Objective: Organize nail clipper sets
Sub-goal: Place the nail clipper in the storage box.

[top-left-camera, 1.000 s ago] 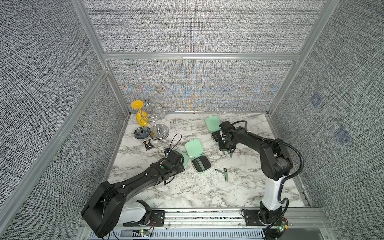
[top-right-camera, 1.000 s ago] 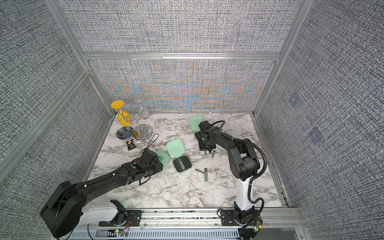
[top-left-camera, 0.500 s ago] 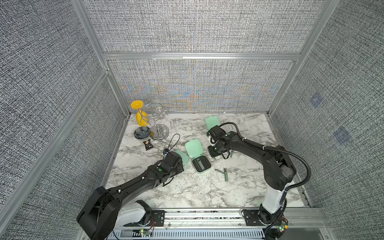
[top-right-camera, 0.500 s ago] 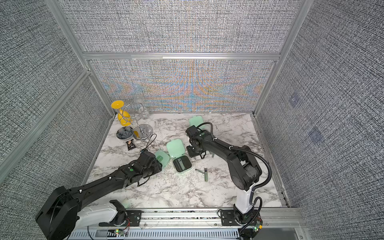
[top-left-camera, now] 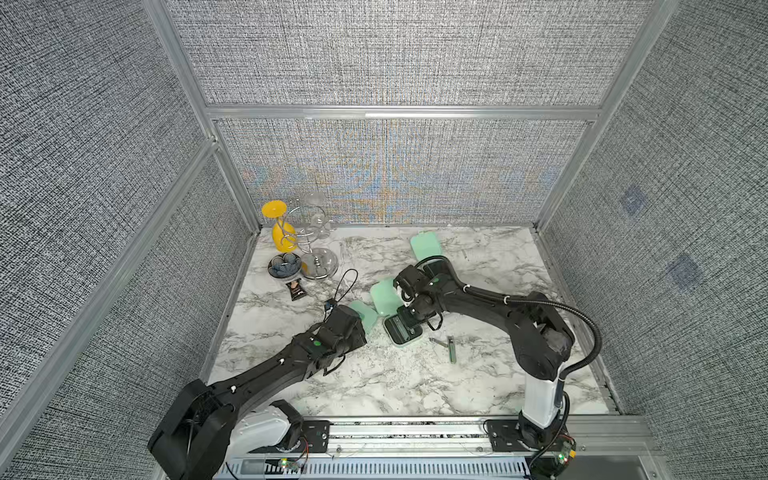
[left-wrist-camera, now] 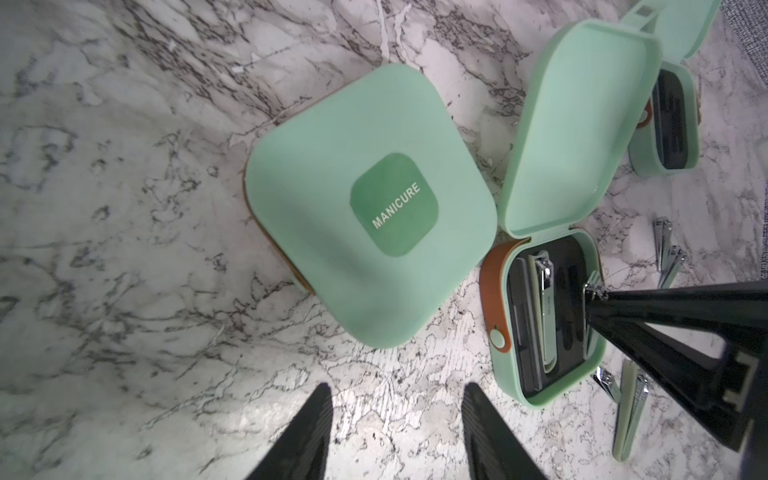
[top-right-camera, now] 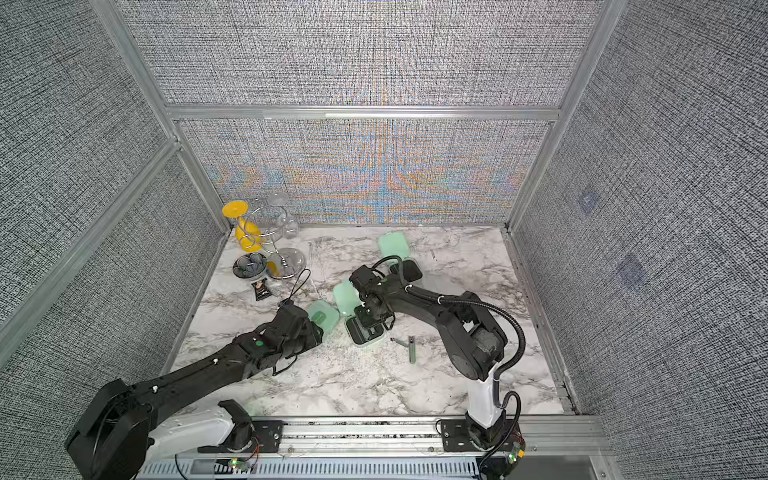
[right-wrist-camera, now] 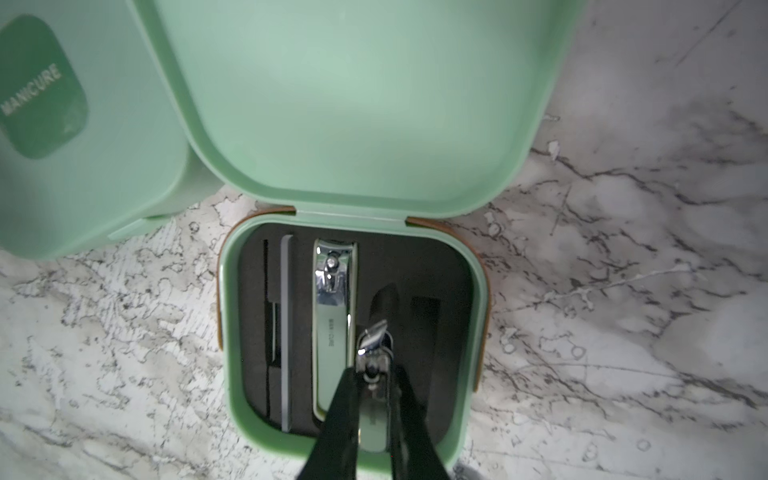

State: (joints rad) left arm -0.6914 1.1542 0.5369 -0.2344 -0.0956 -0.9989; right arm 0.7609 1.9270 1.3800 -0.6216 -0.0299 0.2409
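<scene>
In the right wrist view my right gripper (right-wrist-camera: 374, 374) is shut on a small silvery nail clipper (right-wrist-camera: 374, 343), held over the black insert of an open mint-green case (right-wrist-camera: 226, 332). A larger clipper (right-wrist-camera: 334, 311) and a grey file (right-wrist-camera: 286, 332) lie in that case. In both top views the open case (top-left-camera: 405, 334) (top-right-camera: 365, 334) sits mid-table under the right gripper (top-left-camera: 409, 320). A closed case marked MANICURE (left-wrist-camera: 370, 208) lies just ahead of my open, empty left gripper (left-wrist-camera: 397, 390). Another open case (top-left-camera: 426, 245) stands at the back. Loose clippers (top-left-camera: 451, 349) lie right of the middle case.
At the back left stand a yellow goblet (top-left-camera: 282, 232) on a wire rack with a glass base (top-left-camera: 320, 262), a dark flower-shaped dish (top-left-camera: 284, 266) and a small black snack packet (top-left-camera: 296, 291). More loose clippers (left-wrist-camera: 665, 257) lie between the two open cases. Fabric walls enclose the marble table.
My right arm has swung from the back case forward and left to the middle open case, carrying the small clipper. The left arm has barely moved.
</scene>
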